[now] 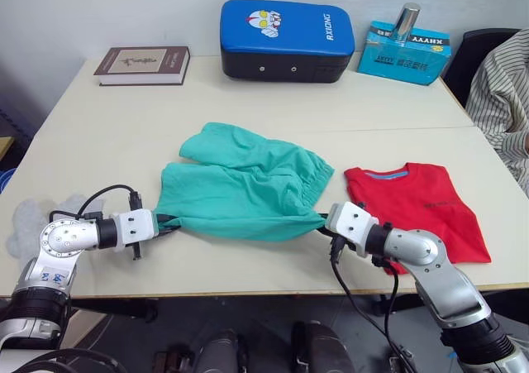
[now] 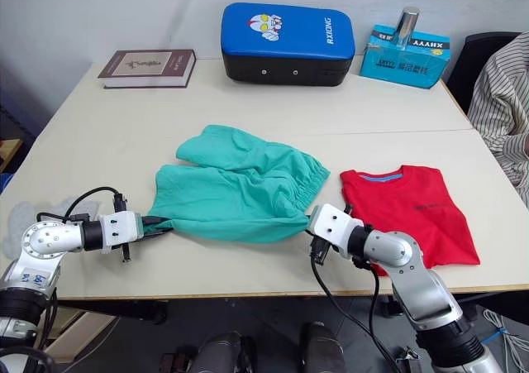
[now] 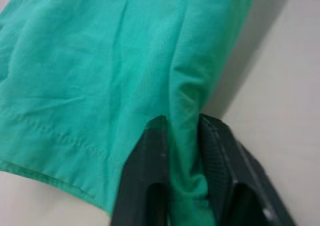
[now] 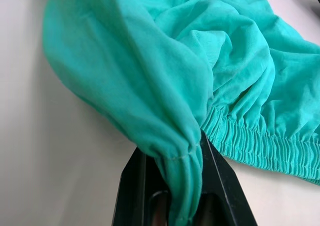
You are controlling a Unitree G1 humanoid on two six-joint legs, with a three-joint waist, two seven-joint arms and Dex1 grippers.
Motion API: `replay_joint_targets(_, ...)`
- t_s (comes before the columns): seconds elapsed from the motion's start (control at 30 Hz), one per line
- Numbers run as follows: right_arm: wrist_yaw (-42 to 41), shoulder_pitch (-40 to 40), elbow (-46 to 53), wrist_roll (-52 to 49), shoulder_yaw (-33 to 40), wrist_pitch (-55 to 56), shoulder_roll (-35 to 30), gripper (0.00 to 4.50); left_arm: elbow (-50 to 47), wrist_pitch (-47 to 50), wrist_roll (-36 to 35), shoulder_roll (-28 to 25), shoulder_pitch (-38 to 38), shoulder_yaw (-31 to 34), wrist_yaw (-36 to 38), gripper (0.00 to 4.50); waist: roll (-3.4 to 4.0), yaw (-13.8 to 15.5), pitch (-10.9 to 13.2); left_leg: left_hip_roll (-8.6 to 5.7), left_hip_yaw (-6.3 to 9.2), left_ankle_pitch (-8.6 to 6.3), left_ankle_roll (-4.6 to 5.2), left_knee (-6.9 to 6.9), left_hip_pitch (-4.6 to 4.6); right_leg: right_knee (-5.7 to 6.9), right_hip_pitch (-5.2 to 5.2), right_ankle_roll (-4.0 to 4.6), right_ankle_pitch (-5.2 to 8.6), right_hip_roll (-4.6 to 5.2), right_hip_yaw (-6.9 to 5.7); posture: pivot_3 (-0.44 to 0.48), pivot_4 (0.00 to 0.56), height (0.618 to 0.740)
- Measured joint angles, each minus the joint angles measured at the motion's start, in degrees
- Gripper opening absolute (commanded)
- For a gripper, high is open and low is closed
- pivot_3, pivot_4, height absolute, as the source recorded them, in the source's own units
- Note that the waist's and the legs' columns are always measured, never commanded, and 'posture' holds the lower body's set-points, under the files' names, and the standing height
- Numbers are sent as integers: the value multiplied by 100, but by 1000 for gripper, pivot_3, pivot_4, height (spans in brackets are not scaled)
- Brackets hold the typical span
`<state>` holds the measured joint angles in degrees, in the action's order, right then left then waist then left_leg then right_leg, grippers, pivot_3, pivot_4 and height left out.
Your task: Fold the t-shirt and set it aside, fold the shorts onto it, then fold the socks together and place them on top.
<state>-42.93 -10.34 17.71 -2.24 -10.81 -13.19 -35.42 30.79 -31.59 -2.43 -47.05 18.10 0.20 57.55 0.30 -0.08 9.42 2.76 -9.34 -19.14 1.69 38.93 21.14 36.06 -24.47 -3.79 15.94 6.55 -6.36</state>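
Note:
The teal shorts lie half folded in the middle of the table, waistband toward the right. My left gripper is shut on the near left corner of the shorts, with fabric pinched between its fingers. At the near right corner by the gathered waistband, my right gripper is likewise shut on the fabric. The red t-shirt lies folded flat just right of the shorts. The light grey socks sit at the table's left edge, partly behind my left arm.
A book, a blue padded case and a teal box with a metal can line the far edge. A person in a striped sleeve sits at the right. Both arms hang over the near table edge.

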Motion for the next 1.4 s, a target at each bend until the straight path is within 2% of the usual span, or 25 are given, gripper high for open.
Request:
replay_joint_targets(0.2,-51,61,-17,-7,10,169,-5,0,-151,635,-534,33,-173,64,501,29,5,-22,-4,1,-3,-3,-5,0,2,-4,-1,0,0,-2,-15,0,150,740)
replay_joint_targets(0.3,-208,208,-26,-106,121,332,-127,0,-1185,1876,-1561,-277,-1027,259,1248,29,-3,-137,1,4,-12,-2,-27,-1,12,-10,-6,-9,8,-5,-8,0,150,740)
replay_joint_targets(0.4,-593,444,-18,-335,396,540,-513,0,-2698,3245,-2423,-941,-2237,369,1893,29,-52,-224,30,7,-22,-14,-23,-2,22,-17,-8,-17,12,-7,10,0,150,740)
replay_joint_targets(0.5,-1237,772,3,-677,505,632,-1028,0,-3942,4288,-3058,-1413,-3149,804,2090,29,-84,-192,53,7,-17,-22,-16,4,23,-48,-3,-20,14,-4,22,0,150,740)
replay_joint_targets(0.6,-1991,1004,26,-1178,605,460,-1547,0,-4635,4842,-3351,-1549,-3463,1164,2053,29,-80,-116,69,-1,-11,-28,-9,6,18,-49,3,-27,10,4,21,0,150,740)
replay_joint_targets(0.67,-2343,1035,40,-1424,675,315,-1768,0,-4664,4997,-3363,-1407,-3135,1212,1832,29,-79,-74,72,2,-9,-40,3,5,14,-49,5,-20,3,4,21,0,150,740)
replay_joint_targets(0.73,-2562,667,-53,-1639,669,175,-1754,0,-4253,5150,-3311,-1001,-1986,1134,1338,29,-89,-12,82,8,-3,-25,-17,5,13,-46,5,0,-9,-2,16,0,150,740)
replay_joint_targets(0.87,-2319,-1452,-1018,-1595,669,323,-1071,0,-2731,4769,-2531,-336,489,841,384,29,-101,-27,94,8,-7,48,-58,2,16,-28,-8,11,-51,-16,8,0,150,740)
replay_joint_targets(0.97,-1338,-3831,-3135,-782,611,1138,-286,0,-753,3925,-1452,174,2751,489,-763,29,-113,-50,116,-2,-37,93,-57,-1,65,2,-82,12,-52,-39,-14,0,150,740)
replay_joint_targets(1.07,104,-6063,-5431,115,584,2405,164,0,1264,2626,-589,339,4725,372,-2023,29,-121,-150,116,-9,-64,99,-61,-17,154,58,-201,13,-51,-30,-41,0,150,740)
replay_joint_targets(1.1,625,-6690,-6123,388,562,2742,276,0,1806,2208,-401,375,5285,368,-2401,29,-121,-175,117,-17,-65,97,-55,-24,201,42,-242,14,-51,-19,-67,0,150,740)
replay_joint_targets(1.17,1443,-7592,-7029,769,546,3361,424,0,2517,1531,-125,379,6123,369,-3003,29,-124,-231,116,-56,-74,93,-44,-40,228,79,-299,11,-53,10,-119,0,150,740)
replay_joint_targets(1.27,2222,-8391,-7850,1141,529,4146,501,0,3129,660,312,124,6957,282,-3409,29,-125,-374,116,-87,-72,85,-30,-97,222,79,-312,9,-53,23,-160,0,150,740)
replay_joint_targets(1.33,2380,-8550,-8103,1234,530,4509,545,0,3283,206,508,-130,7255,254,-3445,29,-125,-478,116,-87,-71,80,-22,-101,216,79,-296,6,-54,25,-195,0,150,740)
replay_joint_targets(1.4,2137,-8433,-8274,1200,553,4639,645,0,3279,-58,489,-339,7201,274,-3047,29,-125,-519,116,-86,-72,79,-20,-103,203,78,-280,4,-53,25,-222,0,150,740)
